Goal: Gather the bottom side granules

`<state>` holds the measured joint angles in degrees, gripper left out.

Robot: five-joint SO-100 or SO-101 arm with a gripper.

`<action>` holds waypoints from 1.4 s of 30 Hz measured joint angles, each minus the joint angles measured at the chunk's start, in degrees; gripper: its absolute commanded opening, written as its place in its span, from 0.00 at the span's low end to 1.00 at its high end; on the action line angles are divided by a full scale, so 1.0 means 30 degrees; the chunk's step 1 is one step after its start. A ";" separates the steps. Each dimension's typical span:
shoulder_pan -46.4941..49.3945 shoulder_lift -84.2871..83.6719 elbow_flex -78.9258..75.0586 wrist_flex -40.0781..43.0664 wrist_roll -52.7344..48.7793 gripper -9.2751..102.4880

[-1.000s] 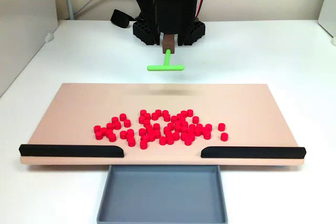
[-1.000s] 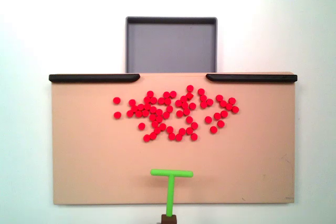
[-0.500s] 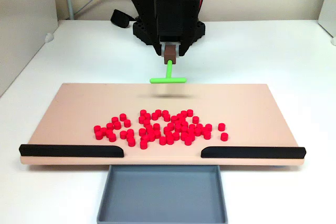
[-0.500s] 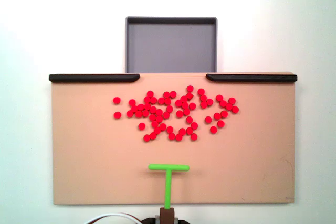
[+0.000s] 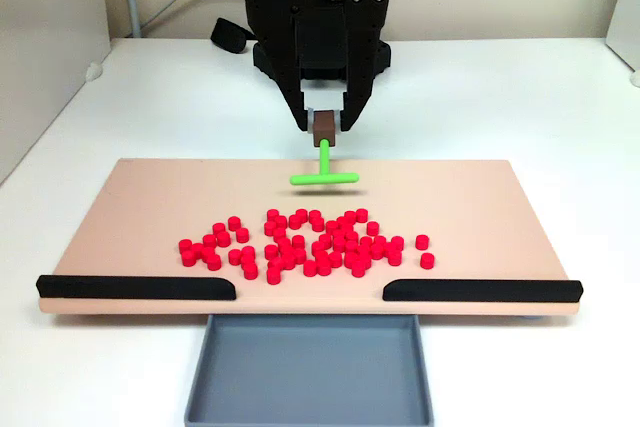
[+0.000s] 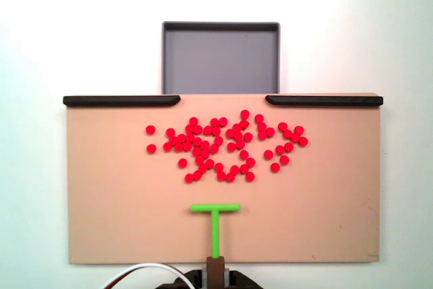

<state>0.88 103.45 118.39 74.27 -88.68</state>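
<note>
My hand [image 5: 323, 127] is clamped on the brown base of the green T-shaped pusher [image 5: 324, 175], whose crossbar hangs level above the bare strip of the tan board [image 5: 150, 197] — near the granules [image 5: 305, 245] but not touching them. The granules lie in a loose red band across the middle of the board, between my crossbar and the two black rails [image 6: 122, 100].

To do this well, I judge I should set the bar flat on the board before I reach the nearest granules [image 6: 220, 175], then push slowly and squarely — a tilted bar would let them slip round its ends. Since the band is wider than the bar, several passes look likely.

The grey tray [image 5: 310, 372] sits just beyond the gap between the rails, on the white desk [image 5: 520, 97], with no granules in it.
</note>
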 measured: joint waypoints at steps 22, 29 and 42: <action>0.0469 -0.1318 0.0000 -0.1787 0.0234 0.08; 0.0469 -0.1494 0.0000 -0.1816 0.0234 0.08; 0.0469 -0.1934 -0.0176 -0.1816 0.0234 0.08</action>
<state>2.29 97.65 117.86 68.82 -87.98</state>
